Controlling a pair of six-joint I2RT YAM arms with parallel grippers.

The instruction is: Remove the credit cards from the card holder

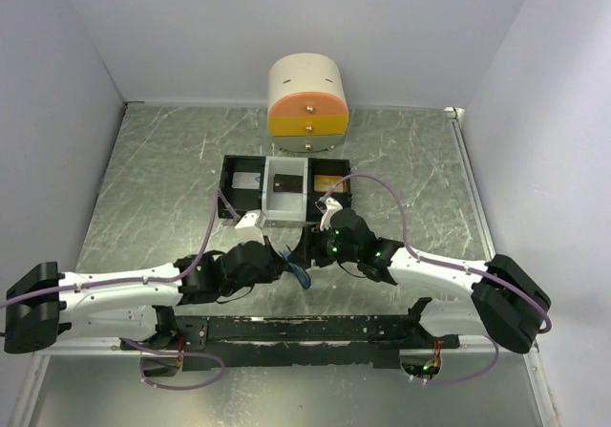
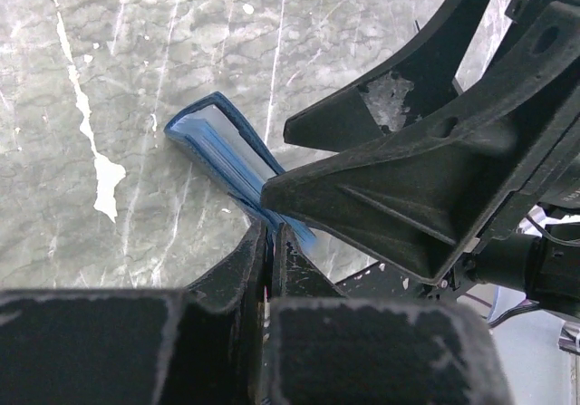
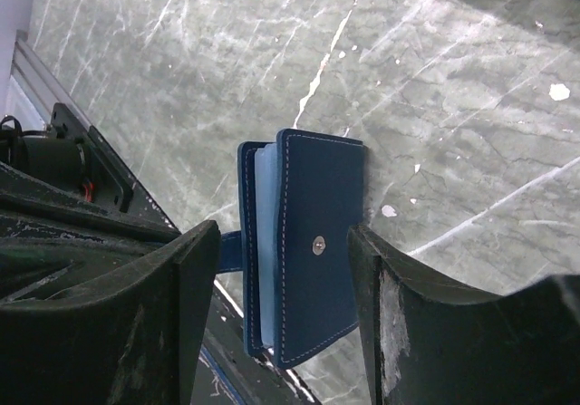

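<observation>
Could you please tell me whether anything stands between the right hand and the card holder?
Nothing visible does. The card holder, pinched at one end by the shut left hand, sits in the gap of the open right hand. There is clear space to one finger, and its snap cover appears close against the other.

Credit cards hidden, probably inside folded card holder point(image 3: 313, 269).
</observation>
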